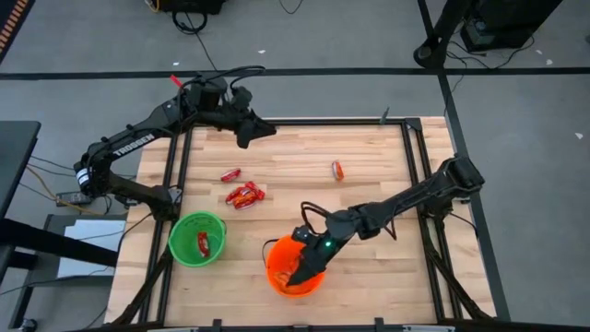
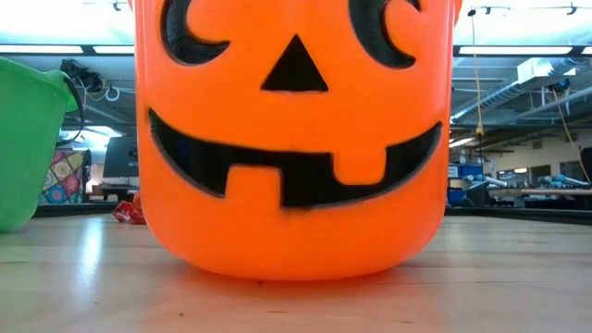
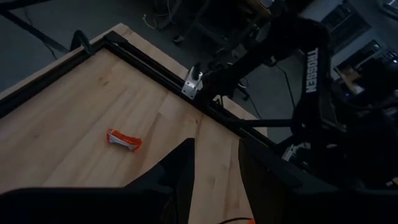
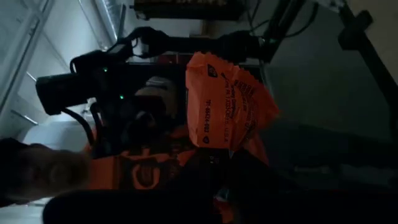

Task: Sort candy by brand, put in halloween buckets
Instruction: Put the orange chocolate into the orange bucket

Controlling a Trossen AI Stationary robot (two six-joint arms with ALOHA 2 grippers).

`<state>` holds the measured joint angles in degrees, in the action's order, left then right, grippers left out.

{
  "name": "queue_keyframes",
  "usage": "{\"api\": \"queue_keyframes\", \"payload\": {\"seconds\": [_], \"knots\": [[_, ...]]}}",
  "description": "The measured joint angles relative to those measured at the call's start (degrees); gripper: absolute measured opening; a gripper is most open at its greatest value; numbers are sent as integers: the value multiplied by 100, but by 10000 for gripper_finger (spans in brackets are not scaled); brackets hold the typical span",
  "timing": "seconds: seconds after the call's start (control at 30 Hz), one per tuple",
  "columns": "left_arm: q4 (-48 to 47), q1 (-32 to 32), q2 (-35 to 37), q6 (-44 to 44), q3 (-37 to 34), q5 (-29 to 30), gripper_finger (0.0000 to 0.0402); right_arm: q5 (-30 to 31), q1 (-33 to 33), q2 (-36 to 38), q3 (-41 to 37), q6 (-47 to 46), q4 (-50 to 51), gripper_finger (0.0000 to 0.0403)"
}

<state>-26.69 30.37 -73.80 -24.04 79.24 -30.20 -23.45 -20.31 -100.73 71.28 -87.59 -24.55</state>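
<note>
The orange bucket (image 1: 293, 269) stands near the table's front edge and fills the low view (image 2: 296, 139). My right gripper (image 1: 299, 267) is over its opening, shut on an orange-wrapped candy (image 4: 229, 109). The green bucket (image 1: 197, 239) stands to its left, with a red candy (image 1: 203, 243) inside. Several red candies (image 1: 243, 194) lie flat mid-table, and one orange-and-white candy (image 1: 337, 170) lies farther right, also seen in the left wrist view (image 3: 123, 139). My left gripper (image 1: 254, 130) hovers open above the table's far edge, its fingers (image 3: 181, 168) holding nothing. My right gripper pinches the orange candy between its two fingers by one end of the wrapper (image 4: 231, 152). The rest of the wrapper sticks out past the fingertips, crinkled. The candy is lifted clear, at the orange bucket's opening (image 1: 286, 277).
Black frame rails (image 1: 415, 175) run along the table's sides and far edge. The right arm (image 1: 406, 198) reaches across the right half of the table. Bare wood lies between the loose candies and the two buckets.
</note>
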Motion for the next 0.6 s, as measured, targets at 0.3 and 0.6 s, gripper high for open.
{"api": "queue_keyframes", "payload": {"seconds": [0.3,0.6], "knots": [[-3,0,0,121,0,-162,131,666,49,543,-2,533,2506,36],[-1,0,0,128,0,-162,131,882,51,697,-3,672,2562,57]]}}
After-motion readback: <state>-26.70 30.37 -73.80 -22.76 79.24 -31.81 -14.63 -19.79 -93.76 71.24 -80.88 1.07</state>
